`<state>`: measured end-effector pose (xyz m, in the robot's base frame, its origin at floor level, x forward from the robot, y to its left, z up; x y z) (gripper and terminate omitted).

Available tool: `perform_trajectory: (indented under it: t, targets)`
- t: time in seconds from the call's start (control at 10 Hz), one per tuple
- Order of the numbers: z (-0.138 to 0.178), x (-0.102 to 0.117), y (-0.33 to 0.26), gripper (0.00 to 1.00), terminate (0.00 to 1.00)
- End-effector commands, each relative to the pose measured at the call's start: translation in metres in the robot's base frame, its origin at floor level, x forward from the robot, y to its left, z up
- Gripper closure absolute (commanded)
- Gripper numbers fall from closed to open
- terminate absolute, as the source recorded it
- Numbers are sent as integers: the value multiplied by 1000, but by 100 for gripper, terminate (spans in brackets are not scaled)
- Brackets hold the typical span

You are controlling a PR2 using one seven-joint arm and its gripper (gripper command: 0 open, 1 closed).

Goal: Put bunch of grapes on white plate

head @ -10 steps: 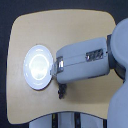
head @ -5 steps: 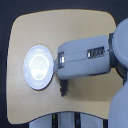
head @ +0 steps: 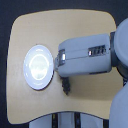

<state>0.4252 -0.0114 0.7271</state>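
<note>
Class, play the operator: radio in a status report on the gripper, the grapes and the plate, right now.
Gripper hidden under arm, state unknown. Dark shape below arm, possibly bunch of grapes, not on white plate. Plate bare, path unobstructed.

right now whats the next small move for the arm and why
Probably a short shift toward the plate, on the exterior view's left. It looks empty, and the arm sits just beside its rim. A dark shape below the arm's front end may be the grapes or the claw; it is too blurred to tell, so I would move slowly.
</note>
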Motion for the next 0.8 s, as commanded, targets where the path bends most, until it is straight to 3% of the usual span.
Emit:
perform_trajectory:
  t: [0.0,0.7]
  targets:
    - [13,6,-5,100,0]
    - [82,28,37,100,0]
